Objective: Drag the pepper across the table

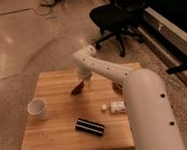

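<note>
The pepper (77,88), small, slim and dark red, lies on the light wooden table (58,136) a little left of the middle, near the far edge. My gripper (86,79) hangs from the pale arm that bends over the table's far side. It stands open just above and to the right of the pepper's far end. I cannot tell whether it touches the pepper. Nothing is held.
A white cup (36,108) stands at the left. A black bar with white stripes (89,127) lies near the front and a small white bottle (115,107) to its right. A brownish thing (117,87) is half hidden by the arm. A black office chair (113,17) stands behind the table.
</note>
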Controlling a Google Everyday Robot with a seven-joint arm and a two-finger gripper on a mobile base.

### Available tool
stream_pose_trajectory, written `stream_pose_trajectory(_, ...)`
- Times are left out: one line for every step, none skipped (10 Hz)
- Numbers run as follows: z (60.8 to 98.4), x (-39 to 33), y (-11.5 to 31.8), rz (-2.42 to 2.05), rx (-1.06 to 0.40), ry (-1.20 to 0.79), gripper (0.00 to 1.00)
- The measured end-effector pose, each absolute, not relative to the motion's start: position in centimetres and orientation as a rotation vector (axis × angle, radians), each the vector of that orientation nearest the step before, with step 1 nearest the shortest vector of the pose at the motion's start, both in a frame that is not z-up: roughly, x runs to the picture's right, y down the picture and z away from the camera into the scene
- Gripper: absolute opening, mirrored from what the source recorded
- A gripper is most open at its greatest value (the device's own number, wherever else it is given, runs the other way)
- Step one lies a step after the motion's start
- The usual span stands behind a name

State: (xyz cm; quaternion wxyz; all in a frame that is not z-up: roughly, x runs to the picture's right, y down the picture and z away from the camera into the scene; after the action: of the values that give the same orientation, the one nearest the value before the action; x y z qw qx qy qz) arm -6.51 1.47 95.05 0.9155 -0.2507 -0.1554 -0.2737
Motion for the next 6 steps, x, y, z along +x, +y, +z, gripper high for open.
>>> stream_pose_trajectory(95.7, -6.6, 1.3, -0.565, -0.515, -0.323, 0.65)
stream_pose_trajectory(96.3, -6.6, 1.1, -0.564, -0.513, -0.325, 0.65)
stream_pose_trajectory(97.1, -6.6, 0.9, -0.566, -0.509, -0.329, 0.65)
stream_pose_trajectory(97.5, -6.6, 0.8, -0.570, -0.507, -0.333, 0.65)
stream_pose_trajectory(97.9, -6.7, 1.0, -0.576, -0.508, -0.335, 0.65)
stream_pose_trajectory(98.2, -6.7, 1.2, -0.584, -0.511, -0.337, 0.65)
